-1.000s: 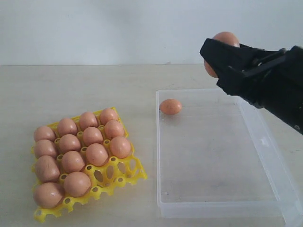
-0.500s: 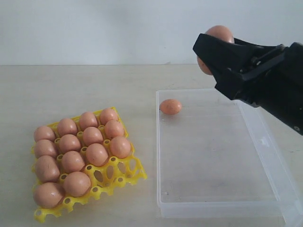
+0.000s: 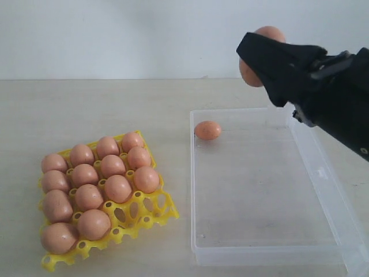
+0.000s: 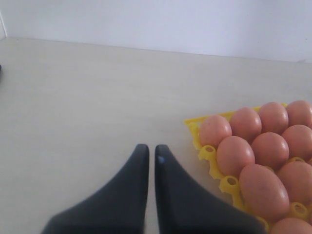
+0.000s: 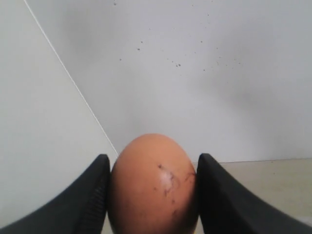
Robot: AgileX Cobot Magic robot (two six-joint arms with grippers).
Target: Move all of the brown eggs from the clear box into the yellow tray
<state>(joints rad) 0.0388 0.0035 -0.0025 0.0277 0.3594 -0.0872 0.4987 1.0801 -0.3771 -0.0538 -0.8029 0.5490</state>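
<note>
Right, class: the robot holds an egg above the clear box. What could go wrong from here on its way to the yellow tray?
1. The right gripper pinches the egg only at its sides, high over the box. A slip would probably crack it.
2. The free cells sit at the near corner of the tray, tight against the seated eggs. The gripper might knock a neighbour while lowering.

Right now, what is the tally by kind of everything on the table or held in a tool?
brown eggs: 16 (14 in the tray, 1 in the box, 1 held in the right tool)
yellow tray: 1
clear box: 1
Total: 18
</note>
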